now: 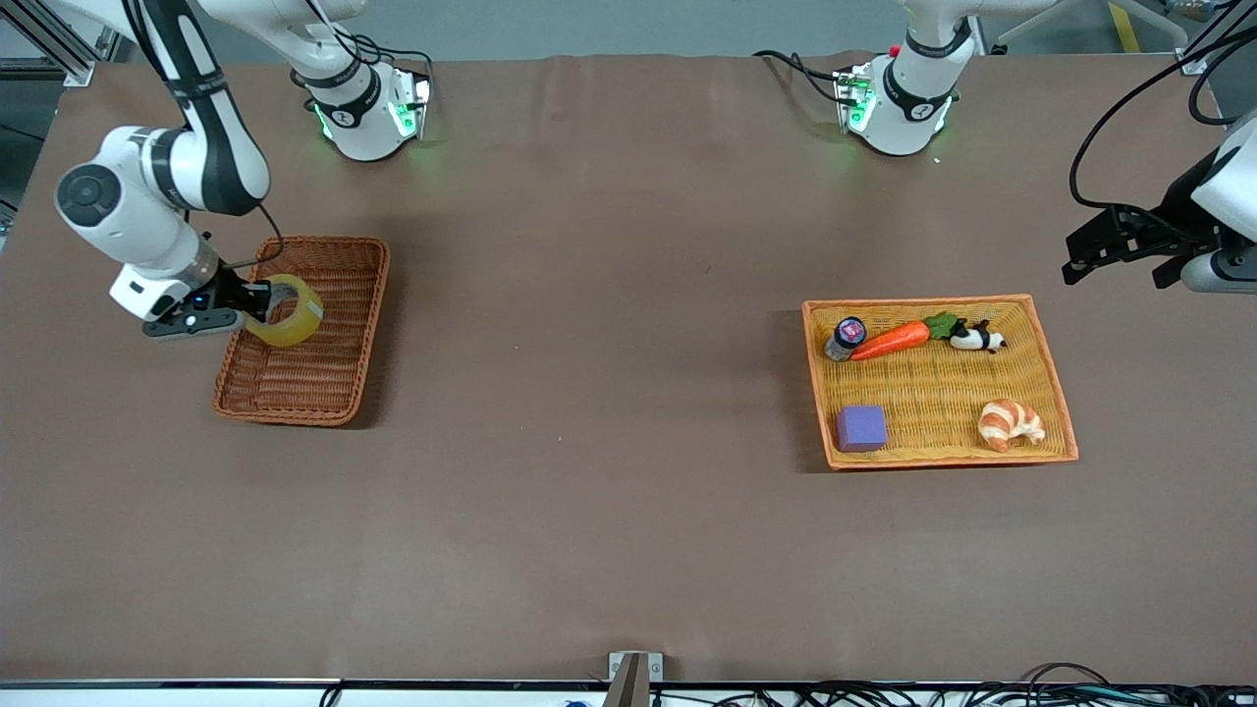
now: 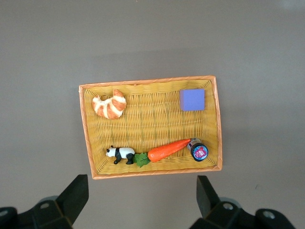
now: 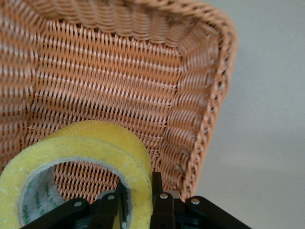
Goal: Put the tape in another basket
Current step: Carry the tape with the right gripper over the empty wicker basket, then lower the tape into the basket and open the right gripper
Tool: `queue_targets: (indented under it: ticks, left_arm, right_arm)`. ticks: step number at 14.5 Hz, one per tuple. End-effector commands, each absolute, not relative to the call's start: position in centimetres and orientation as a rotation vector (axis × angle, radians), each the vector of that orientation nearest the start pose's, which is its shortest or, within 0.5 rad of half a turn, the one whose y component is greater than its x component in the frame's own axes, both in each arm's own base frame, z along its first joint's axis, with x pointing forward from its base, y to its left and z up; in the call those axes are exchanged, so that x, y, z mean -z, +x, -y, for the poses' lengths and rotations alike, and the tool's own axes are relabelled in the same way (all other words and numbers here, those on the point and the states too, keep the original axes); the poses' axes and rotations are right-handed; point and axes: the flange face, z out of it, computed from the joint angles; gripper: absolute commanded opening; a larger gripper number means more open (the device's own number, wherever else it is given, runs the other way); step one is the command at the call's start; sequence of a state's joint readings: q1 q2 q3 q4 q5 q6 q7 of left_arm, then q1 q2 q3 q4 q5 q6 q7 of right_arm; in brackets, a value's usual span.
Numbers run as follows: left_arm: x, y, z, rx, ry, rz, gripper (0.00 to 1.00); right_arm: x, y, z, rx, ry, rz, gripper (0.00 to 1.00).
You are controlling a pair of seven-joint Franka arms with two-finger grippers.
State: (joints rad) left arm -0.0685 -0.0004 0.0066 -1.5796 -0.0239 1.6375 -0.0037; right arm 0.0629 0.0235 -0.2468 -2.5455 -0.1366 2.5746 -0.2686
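The tape (image 1: pixel 300 325), a yellowish translucent ring, hangs in my right gripper (image 1: pixel 257 302) just above the reddish-brown wicker basket (image 1: pixel 314 378) at the right arm's end of the table. In the right wrist view the gripper (image 3: pixel 138 198) is shut on the tape's (image 3: pixel 95 140) wall, with one finger inside the hole and one outside. The basket's weave (image 3: pixel 119 81) lies below it. My left gripper (image 1: pixel 1115 265) is open and empty, up in the air at the left arm's end of the table, beside the orange tray. In the left wrist view its fingers (image 2: pixel 76 195) stand wide apart.
A shallow orange-yellow woven tray (image 1: pixel 923 299) holds a purple cube (image 1: pixel 861 428), a croissant (image 1: pixel 1010 424), a carrot (image 1: pixel 892 340), a panda figure (image 1: pixel 975 339) and a small jar (image 1: pixel 846 337). All of these also show in the left wrist view, in the tray (image 2: pixel 147 81).
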Motion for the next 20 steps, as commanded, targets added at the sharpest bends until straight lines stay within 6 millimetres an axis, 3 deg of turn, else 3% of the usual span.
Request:
queue_targets:
  ticks: [1, 3, 6, 7, 8, 9, 11, 17, 20]
  left_arm:
    - [-63.1, 55.3, 3.4, 0.101, -3.149, -0.079, 1.0]
    - [-63.0, 55.3, 3.4, 0.099, -3.149, -0.079, 1.0]
    - [-62.8, 55.4, 3.2, 0.094, -3.149, -0.077, 1.0]
    - [-62.8, 55.4, 3.0, 0.091, -3.148, -0.072, 1.0]
    - [-63.0, 55.3, 3.0, 0.096, -3.148, -0.072, 1.0]
    - [-63.0, 55.3, 3.0, 0.096, -3.148, -0.072, 1.0]
    - [-63.0, 55.3, 2.9, 0.096, -3.148, -0.07, 1.0]
    - [-62.9, 55.4, 3.2, 0.096, -3.148, -0.074, 1.0]
    - [-63.0, 55.3, 3.2, 0.099, -3.149, -0.074, 1.0]
  right_arm:
    - [-24.3, 45.2, 7.2, 0.013, -3.199, 0.349, 0.02]
    - [-23.0, 45.2, 7.0, 0.012, -3.201, 0.345, 0.04]
    - [-22.7, 45.3, 5.8, 0.003, -3.184, 0.326, 0.11]
    - [-22.4, 45.3, 5.6, -0.008, -3.181, 0.327, 0.32]
    - [-22.5, 45.5, 5.5, -0.008, -3.181, 0.329, 0.88]
    - [-22.6, 45.6, 5.4, -0.01, -3.181, 0.329, 1.0]
    - [-24.3, 46.9, 5.5, -0.005, -3.18, 0.324, 1.0]
    - [-39.1, 53.5, 6.3, 0.019, -3.186, 0.146, 1.0]
    - [-47.7, 56.3, 3.5, 0.004, -3.195, -0.013, 1.0]
